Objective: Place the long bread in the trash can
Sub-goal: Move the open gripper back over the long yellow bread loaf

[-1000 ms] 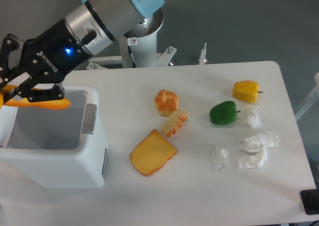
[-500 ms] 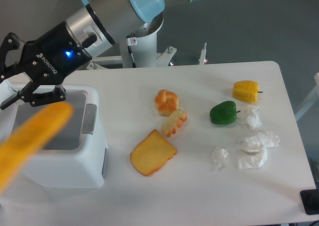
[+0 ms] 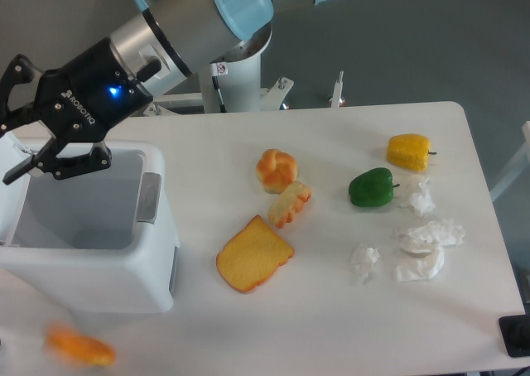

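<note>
Change: the long bread (image 3: pixel 79 348) has dropped from the gripper (image 3: pixel 37 144) and missed the trash can (image 3: pixel 91 264).
Bread: blurred, low in front of the bin.
Gripper: spread wide, empty, over the bin.
Retry: regrasp mid-loaf, release centred over the opening.

The trash can (image 3: pixel 91 252) mouth gapes unobstructed under the spread fingers (image 3: pixel 70 162); toast slice (image 3: pixel 253 254) lies well apart.

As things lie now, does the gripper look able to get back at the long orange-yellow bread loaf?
Probably yes. The long orange-yellow bread loaf lies blurred by the lower-left picture edge, outside the white boxy trash can. The gripper, jaws open and empty, hangs over the bin, which stands between them; nothing covers the loaf.
</note>
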Tool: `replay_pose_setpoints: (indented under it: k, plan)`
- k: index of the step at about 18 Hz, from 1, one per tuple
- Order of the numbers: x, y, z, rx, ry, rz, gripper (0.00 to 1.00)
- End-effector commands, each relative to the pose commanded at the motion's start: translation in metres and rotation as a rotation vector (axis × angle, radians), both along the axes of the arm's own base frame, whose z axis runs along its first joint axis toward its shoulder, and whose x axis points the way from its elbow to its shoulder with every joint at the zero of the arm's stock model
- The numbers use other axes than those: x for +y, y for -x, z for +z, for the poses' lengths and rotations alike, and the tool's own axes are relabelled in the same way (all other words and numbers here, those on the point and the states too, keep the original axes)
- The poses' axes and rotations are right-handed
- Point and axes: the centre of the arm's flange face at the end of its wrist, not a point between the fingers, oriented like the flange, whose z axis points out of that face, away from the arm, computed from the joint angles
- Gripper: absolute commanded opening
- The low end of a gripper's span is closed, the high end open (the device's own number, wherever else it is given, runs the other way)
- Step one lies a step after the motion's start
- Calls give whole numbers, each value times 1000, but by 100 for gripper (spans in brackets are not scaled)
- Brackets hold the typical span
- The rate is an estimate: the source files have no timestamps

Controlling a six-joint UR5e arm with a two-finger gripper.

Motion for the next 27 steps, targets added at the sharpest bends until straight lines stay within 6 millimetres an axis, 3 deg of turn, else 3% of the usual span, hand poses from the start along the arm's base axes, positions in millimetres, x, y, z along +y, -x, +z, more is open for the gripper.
replay_pose_setpoints:
  k: [1, 3, 5, 10, 15, 19, 22, 27]
  plan:
    - [1, 10, -12, -6, 9, 7, 62]
    - [7, 14, -24, 16, 1, -7, 89]
    - [10, 14, -31, 17, 3, -16, 100]
    - [6, 25, -31, 20, 1, 1, 100]
    - [-18, 69, -26, 27, -4, 79, 100]
    - [-49, 115, -22, 91, -36, 146, 100]
    - [-64, 134, -19, 140, -38, 183, 100]
    - [-69, 149, -25, 339, 42, 220, 100]
